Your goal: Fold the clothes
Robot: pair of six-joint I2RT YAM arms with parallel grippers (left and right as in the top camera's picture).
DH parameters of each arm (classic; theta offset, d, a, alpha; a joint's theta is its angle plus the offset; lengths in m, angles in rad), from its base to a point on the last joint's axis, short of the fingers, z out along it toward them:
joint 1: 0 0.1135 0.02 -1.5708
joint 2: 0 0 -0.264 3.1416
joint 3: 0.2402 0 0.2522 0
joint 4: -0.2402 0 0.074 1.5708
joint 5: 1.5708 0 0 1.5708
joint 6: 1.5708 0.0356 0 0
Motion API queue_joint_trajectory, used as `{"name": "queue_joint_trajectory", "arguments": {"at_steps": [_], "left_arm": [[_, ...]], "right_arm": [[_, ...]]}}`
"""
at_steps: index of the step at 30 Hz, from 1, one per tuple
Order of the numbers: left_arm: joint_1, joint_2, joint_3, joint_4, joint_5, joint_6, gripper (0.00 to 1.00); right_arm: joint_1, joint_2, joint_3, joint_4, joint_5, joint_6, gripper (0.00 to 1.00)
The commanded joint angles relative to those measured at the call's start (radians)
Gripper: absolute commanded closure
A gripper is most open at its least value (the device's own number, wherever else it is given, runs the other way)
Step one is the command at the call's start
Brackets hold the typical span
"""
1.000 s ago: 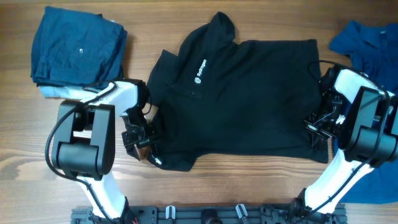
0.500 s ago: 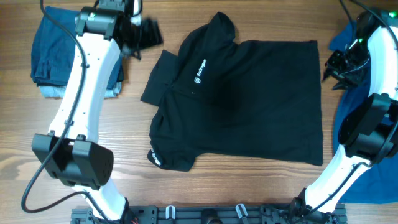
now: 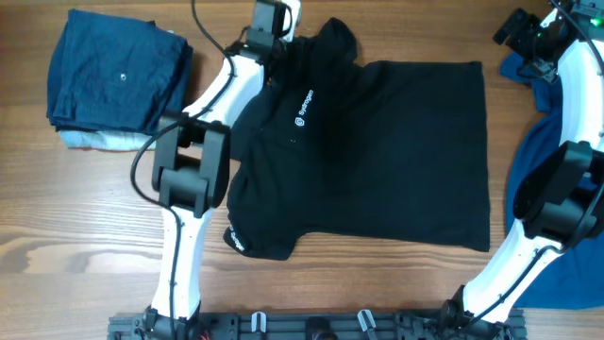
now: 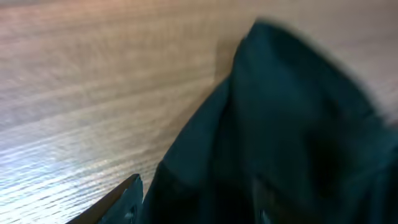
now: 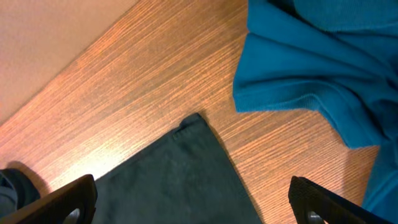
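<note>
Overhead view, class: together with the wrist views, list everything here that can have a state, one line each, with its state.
black polo shirt, spread flat, unfolded, logo facing up.
navy garments, folded and stacked.
pale blue garment, lying under the navy stack.
bright blue shirt, loose, not folded.
left claw, above the black shirt's far edge; open or shut unclear.
right claw, open, holding nothing.
</note>
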Motion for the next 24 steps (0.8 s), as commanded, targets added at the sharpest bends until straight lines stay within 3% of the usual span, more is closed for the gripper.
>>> {"name": "queue_joint_trajectory", "arguments": {"at_steps": [1,9,11,13,14,17,21,24], "left_arm": [[0.006,0.008,0.001,0.005,-0.027,0.116,0.44],[0.006,0.057,0.001,0.008,-0.099,0.140,0.46],[0.006,0.056,0.001,0.029,-0.099,0.140,0.57],[0.008,0.057,0.001,0.032,-0.103,0.140,0.78],[0.009,0.057,0.001,0.032,-0.103,0.140,0.73],[0.008,0.057,0.001,0.031,-0.103,0.140,0.87],[0.044,0.056,0.001,-0.003,-0.220,0.128,0.89],[0.096,0.057,0.001,-0.053,-0.233,0.018,0.89]], "right_arm": [[-0.004,0.008,0.015,0.008,-0.008,0.001,0.00],[-0.004,0.008,0.015,0.008,-0.008,0.001,0.00],[-0.004,0.008,0.015,0.008,-0.008,0.001,0.01],[-0.004,0.008,0.015,0.011,-0.008,0.001,0.00],[-0.004,0.008,0.015,0.011,-0.008,0.001,0.01],[-0.004,0.008,0.015,0.011,-0.008,0.001,0.01],[-0.004,0.008,0.015,0.010,-0.008,0.001,0.00],[-0.004,0.008,0.015,0.011,-0.008,0.001,0.01]]}}
